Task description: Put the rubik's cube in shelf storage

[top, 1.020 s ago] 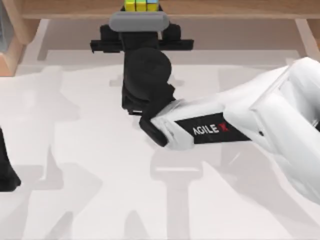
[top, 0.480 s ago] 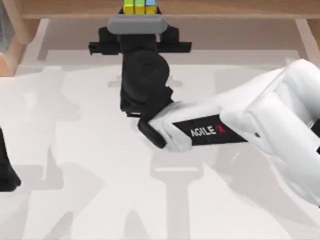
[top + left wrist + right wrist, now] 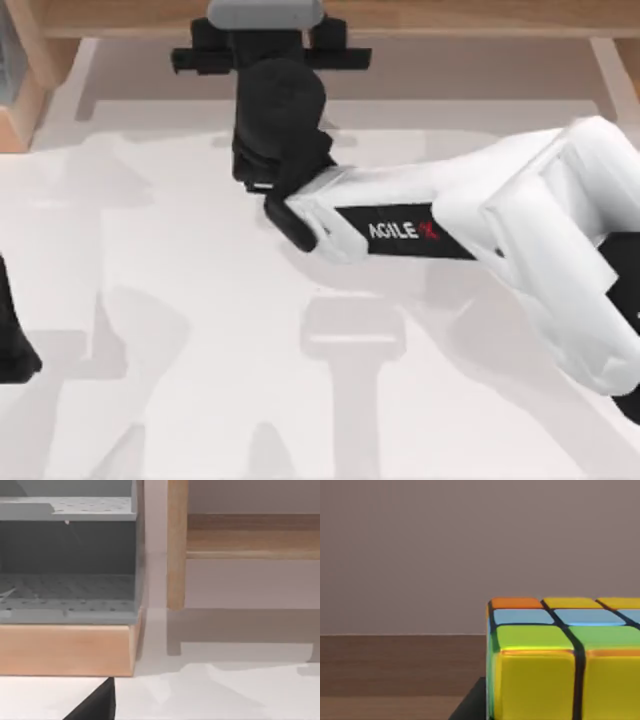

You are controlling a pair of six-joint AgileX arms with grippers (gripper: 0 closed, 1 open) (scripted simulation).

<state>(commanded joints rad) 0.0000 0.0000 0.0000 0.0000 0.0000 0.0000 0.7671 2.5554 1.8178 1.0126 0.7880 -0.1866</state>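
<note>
right gripper (image 3: 265, 12) at top centre of top view, reaching over the shelf storage (image 3: 450, 15) board, farther in than 0.5 s ago | rubik's cube (image 3: 565, 660) close in right wrist view, tile rows level, no long axis, over brown board; jaw state cannot tell | cube tiles gone from top view | left arm (image 3: 12, 340) parked lower left

It was a rendered tabletop workcell: a bare white table (image 3: 180, 380), a wooden shelf unit (image 3: 450, 15) beyond the right gripper.
</note>
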